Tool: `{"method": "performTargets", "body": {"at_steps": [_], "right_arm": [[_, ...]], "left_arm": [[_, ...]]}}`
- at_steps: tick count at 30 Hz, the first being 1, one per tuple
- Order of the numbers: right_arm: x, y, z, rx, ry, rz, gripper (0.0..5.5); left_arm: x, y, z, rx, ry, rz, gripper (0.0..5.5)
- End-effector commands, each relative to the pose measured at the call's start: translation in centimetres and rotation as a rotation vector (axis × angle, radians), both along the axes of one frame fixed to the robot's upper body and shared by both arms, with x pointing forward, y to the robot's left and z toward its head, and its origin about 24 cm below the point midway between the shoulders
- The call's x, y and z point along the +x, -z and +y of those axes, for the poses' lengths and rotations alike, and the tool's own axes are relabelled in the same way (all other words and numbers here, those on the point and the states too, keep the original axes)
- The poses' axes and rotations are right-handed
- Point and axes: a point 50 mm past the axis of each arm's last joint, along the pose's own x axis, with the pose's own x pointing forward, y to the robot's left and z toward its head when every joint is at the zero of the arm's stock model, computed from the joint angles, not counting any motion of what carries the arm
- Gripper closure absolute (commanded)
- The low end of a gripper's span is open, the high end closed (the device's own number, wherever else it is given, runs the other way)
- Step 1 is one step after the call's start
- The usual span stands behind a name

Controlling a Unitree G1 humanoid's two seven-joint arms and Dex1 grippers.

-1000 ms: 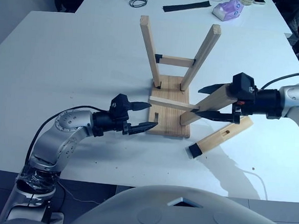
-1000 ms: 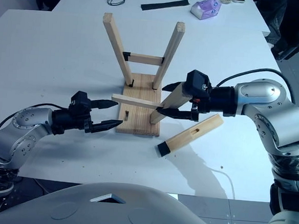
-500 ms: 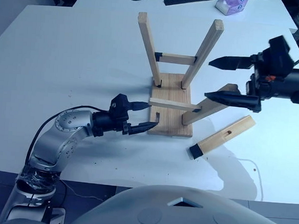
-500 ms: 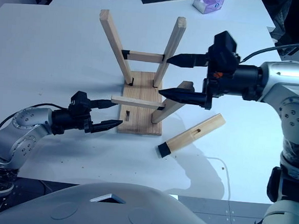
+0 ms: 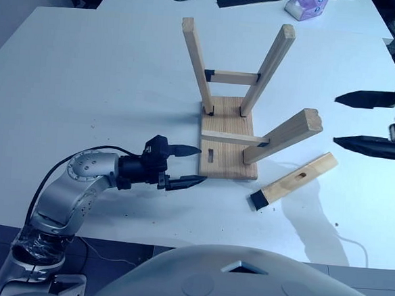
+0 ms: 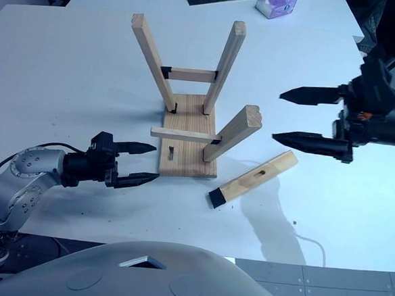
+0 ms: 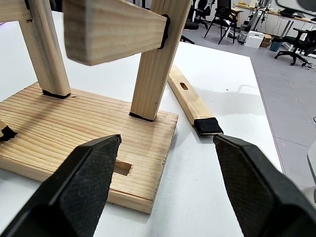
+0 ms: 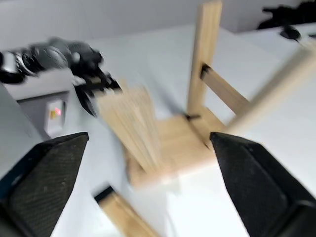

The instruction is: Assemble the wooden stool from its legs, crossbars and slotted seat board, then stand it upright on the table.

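Left fingers (image 5: 184,149) and right fingers (image 6: 310,95) wide apart, empty; right arm (image 6: 389,127) cut off.

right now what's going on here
A humanoid robot is assembling a wooden stool upside down on the white table. Two upright wooden legs joined by a short crossbar stand in the pale slotted seat board; a third leg leans tilted there. The fourth, black-tipped leg lies loose beside the board. The left gripper and right gripper hold nothing, fingers open.

a second white table (image 5: 146,5) stands behind the work table (image 5: 88,66); office chairs (image 7: 223,12) sit on grey floor (image 7: 291,108).
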Motion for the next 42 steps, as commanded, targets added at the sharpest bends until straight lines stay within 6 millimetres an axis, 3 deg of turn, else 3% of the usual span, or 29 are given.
{"method": "performTargets", "body": {"at_steps": [1, 9, 12, 15, 19, 26, 29, 36, 42], "right_arm": [[0.3, 2.0, -2.0, -0.343, -0.051, -0.038, 0.96], [-0.1, 6.5, 0.3, -0.543, -0.312, -0.001, 0.96], [0.0, 7.7, -0.8, -0.572, -0.265, 0.043, 0.96], [0.0, 8.5, -1.4, -0.475, -0.136, 0.083, 0.96], [-1.6, 8.8, 1.7, -0.189, -0.115, 0.172, 0.96], [-4.4, 12.5, 6.5, -0.101, -0.092, 0.244, 0.96], [-5.2, 14.0, 7.5, -0.130, -0.097, 0.247, 0.96], [-4.5, 15.7, 10.2, -0.125, -0.053, 0.186, 0.96], [-5.9, 16.0, 10.3, -0.142, -0.102, 0.235, 0.96]], "left_arm": [[0.0, -0.1, 0.3, 0.014, 0.011, 0.001, 2.03], [0.8, -0.6, 0.5, 0.031, 0.069, 0.003, 2.03], [0.9, -0.7, 0.5, 0.037, 0.078, 0.003, 2.03], [1.0, -0.6, 0.6, 0.038, 0.074, 0.003, 2.03], [0.9, -0.6, 0.6, 0.038, 0.065, 0.005, 2.03], [1.0, -0.7, 0.4, 0.034, 0.076, 0.006, 2.03], [0.9, -0.7, 0.4, 0.032, 0.081, 0.009, 2.03], [0.8, -0.7, 0.1, 0.023, 0.083, 0.013, 2.03], [0.6, -0.7, 0.1, 0.020, 0.086, 0.017, 2.03]]}}
